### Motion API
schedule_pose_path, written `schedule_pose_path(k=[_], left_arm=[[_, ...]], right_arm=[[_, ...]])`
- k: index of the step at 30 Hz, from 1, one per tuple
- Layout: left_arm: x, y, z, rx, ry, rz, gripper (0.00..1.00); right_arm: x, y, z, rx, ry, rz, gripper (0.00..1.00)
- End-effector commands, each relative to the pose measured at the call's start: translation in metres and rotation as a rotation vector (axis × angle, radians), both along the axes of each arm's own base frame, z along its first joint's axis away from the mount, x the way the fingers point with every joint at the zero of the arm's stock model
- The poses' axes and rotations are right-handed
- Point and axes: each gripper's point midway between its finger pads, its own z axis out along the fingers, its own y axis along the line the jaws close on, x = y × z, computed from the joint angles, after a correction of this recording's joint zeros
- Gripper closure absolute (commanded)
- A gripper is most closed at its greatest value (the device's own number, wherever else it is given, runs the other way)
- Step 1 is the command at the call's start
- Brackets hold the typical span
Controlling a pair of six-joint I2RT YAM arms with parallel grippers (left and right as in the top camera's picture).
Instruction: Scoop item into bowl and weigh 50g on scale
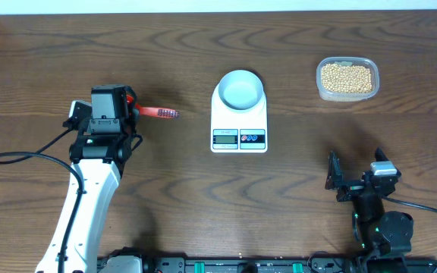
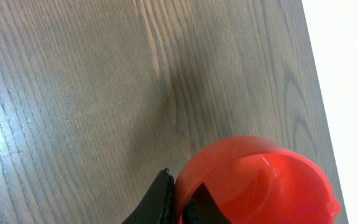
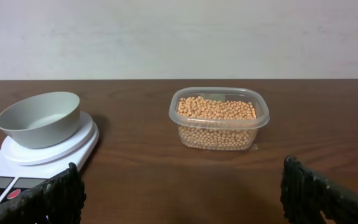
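Pinching the red scoop (image 2: 260, 180) by its wall, the left end effector (image 2: 180, 188) is gripping light, stiff plastic (probably slick). The right end effector (image 3: 185, 186) is standing wide open.

My right wrist camera shows the gripper (image 3: 180, 167) spread wide, one finger (image 3: 48, 199) in each lower corner. Straight ahead on the table (image 3: 135, 162) sits the open tub (image 3: 219, 132) of beans (image 3: 216, 109). Left of it, apart, the bowl (image 3: 39, 118) rests on the scale (image 3: 61, 149) — its display partly hidden behind a finger.
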Motion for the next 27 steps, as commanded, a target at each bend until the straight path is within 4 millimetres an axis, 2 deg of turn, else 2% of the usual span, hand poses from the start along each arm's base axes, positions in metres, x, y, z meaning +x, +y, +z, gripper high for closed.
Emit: schedule_pose_path(k=[1, 4, 14, 22, 27], left_arm=[[-0.001, 0.0, 0.0, -0.001, -0.002, 0.01, 0.93], [0.0, -0.007, -0.001, -0.037, -0.002, -0.014, 0.93], [0.001, -0.013, -0.001, -0.046, -0.006, -0.035, 0.93], [0.002, -0.025, 0.0, -0.045, -0.006, -0.07, 0.93], [0.002, -0.027, 0.0, -0.049, -0.008, -0.075, 0.93]], right_arm=[[0.0, 0.004, 0.013, -0.005, -0.058, 0.022, 0.01], [-0.002, 0.01, 0.045, 0.004, -0.184, 0.053, 0.01], [-0.006, 0.012, 0.077, 0.012, -0.318, 0.067, 0.01], [0.006, 0.015, 0.081, 0.054, -0.289, 0.081, 0.01], [0.023, 0.019, 0.096, 0.05, -0.227, 0.097, 0.01]])
